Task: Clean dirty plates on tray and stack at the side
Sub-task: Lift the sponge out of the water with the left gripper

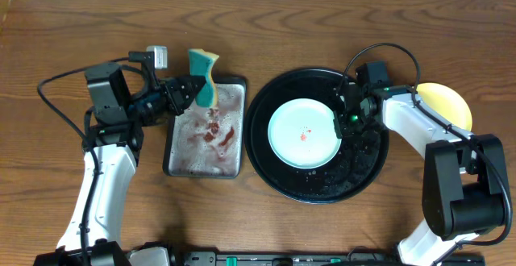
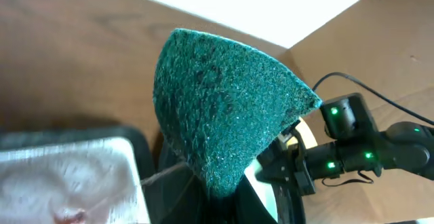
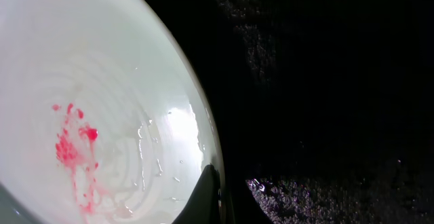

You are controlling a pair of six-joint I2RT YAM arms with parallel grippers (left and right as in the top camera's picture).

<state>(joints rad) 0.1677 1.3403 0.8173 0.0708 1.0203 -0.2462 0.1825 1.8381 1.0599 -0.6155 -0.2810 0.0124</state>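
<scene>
Arms reach in from the near edge, each bent at the elbow toward the middle of the table. The left gripper (image 1: pixel 193 91) points right, clamped on a sponge (image 1: pixel 205 74) that stands upright over the far edge of the grey metal tray (image 1: pixel 230 165). The tray's shallow rectangular floor is wet with foam and red smears. From the left wrist, the sponge's (image 2: pixel 224 115) coarse green scouring face bulges into a curved wedge. The right gripper (image 1: pixel 344 122) tips down at the right rim of a pale blue plate (image 1: pixel 302 133), which lies in the middle of the round black tray (image 1: pixel 322 181). One dark fingertip (image 3: pixel 203 203) meets that rim, but I cannot tell whether the jaws grip it. The plate is glossy and wet, with a small red smear. A yellow plate (image 1: pixel 447 101) lies on the wooden table (image 1: pixel 322 24) right of the black tray, partly under the right arm.
</scene>
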